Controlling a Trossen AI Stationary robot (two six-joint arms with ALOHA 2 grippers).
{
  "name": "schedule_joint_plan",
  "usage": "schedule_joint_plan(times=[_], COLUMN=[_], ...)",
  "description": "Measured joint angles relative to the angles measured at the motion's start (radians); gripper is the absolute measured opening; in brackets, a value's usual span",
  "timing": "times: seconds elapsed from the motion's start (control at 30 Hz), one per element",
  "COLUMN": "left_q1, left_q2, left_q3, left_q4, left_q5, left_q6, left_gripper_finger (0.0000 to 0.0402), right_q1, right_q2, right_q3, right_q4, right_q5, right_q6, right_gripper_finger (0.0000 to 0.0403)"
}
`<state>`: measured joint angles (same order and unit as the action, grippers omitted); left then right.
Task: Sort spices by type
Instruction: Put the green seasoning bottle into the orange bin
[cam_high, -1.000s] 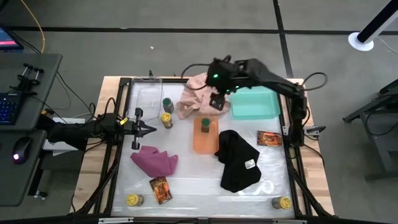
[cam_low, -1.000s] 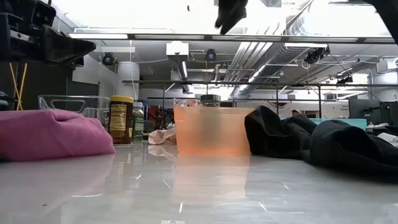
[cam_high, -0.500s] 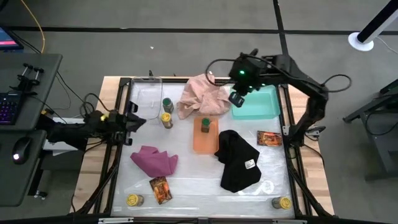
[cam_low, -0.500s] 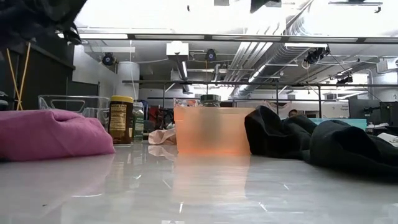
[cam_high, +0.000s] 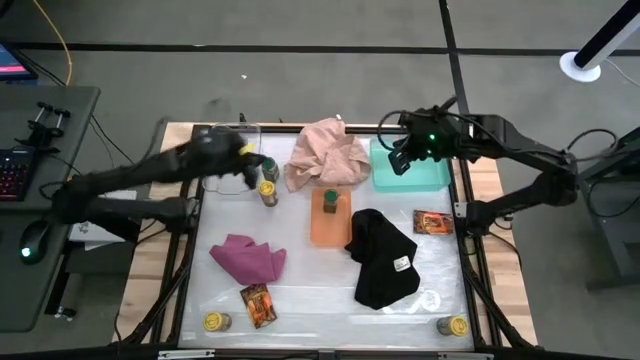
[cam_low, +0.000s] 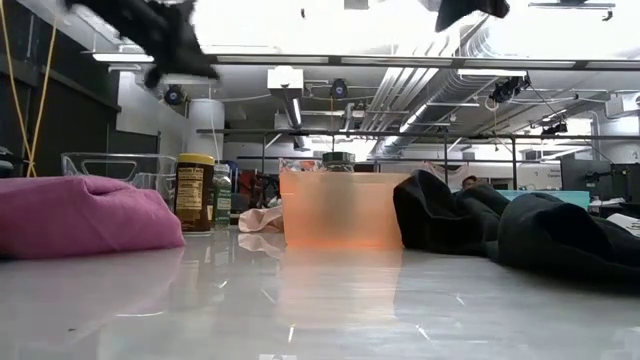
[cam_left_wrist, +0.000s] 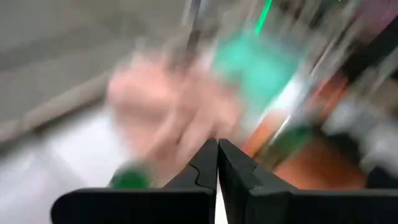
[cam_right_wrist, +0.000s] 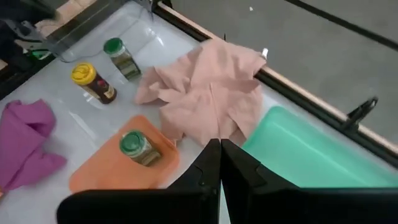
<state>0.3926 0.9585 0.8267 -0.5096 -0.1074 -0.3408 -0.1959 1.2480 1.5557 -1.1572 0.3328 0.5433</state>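
While both hover high, left tool (cam_high: 248, 165) and right tool (cam_high: 399, 163) are closed, empty.

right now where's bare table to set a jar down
The teal tray looks empty. Bare table lies between the packet near the magenta cloth and the black cloth. It is crowded around the orange tray, pink cloth and two jars.

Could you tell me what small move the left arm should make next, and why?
Probably lower the left gripper, fingers shut and empty, toward the green-lidded jar beside it and open. That jar stands loose on the table next to a yellow-lidded jar, while another green-lidded jar already sits in the orange tray. The right gripper hovers over the teal tray.
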Motion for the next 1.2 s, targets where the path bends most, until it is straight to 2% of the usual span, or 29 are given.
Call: schedule_joint_plan(times=[0.1,0.2,0.3,0.37,0.6,1.2], left_q1=[0.094,0.132,0.140,0.139,0.125,0.081], left_q2=[0.234,0.377,0.467,0.494,0.511,0.598], left_q3=[0.154,0.249,0.300,0.319,0.325,0.330], left_q4=[-0.211,-0.286,-0.313,-0.342,-0.412,-0.400], left_q5=[0.124,0.139,0.130,0.115,-0.089,-0.064], left_q6=[0.049,0.093,0.080,0.064,0.021,0.020], left_gripper_finger=[0.0000,0.0000,0.0000,0.0000,0.0000,0.0000], right_q1=[0.012,0.025,0.036,0.042,0.046,0.045], right_q2=[-0.031,-0.052,-0.061,-0.064,-0.065,-0.064], right_q3=[-0.076,-0.127,-0.164,-0.178,-0.187,-0.186], right_q4=[0.014,0.019,0.021,0.022,0.033,0.043], right_q5=[-0.003,-0.005,-0.007,-0.007,-0.007,0.001], right_q6=[0.025,0.019,0.016,0.006,-0.054,-0.097], right_gripper_finger=[0.0001,0.0001,0.0001,0.0001,0.0000,0.0000])
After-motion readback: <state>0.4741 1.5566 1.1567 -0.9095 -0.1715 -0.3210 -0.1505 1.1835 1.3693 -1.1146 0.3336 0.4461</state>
